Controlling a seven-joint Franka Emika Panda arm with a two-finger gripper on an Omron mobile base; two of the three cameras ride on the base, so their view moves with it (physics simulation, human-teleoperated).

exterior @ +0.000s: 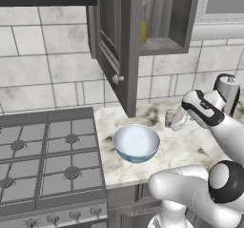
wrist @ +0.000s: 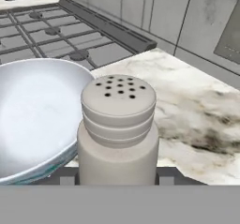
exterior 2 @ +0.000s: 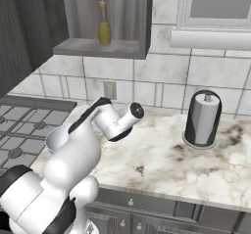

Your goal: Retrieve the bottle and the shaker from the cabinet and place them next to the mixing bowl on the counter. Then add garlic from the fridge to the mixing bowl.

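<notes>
gripper (exterior: 170, 119): clamped on shaker (wrist: 117, 129), upright over counter (exterior: 190, 146) | mixing bowl (wrist: 33, 115): just beside held shaker | bottle (exterior 2: 104, 25): above, in cabinet (exterior 2: 98, 48) | writing: none legible

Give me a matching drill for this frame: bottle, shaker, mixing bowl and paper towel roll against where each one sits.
Things:
1. bottle
2. shaker
3. mixing bowl
4. paper towel roll

Places:
A. on the counter right next to the stove
B. on the shelf of the open cabinet
C. upright on its holder at the back of the counter, below the window
D. between the fingers of the tool, beside the bowl

Pairs: 1-B, 2-D, 3-A, 4-C
</notes>
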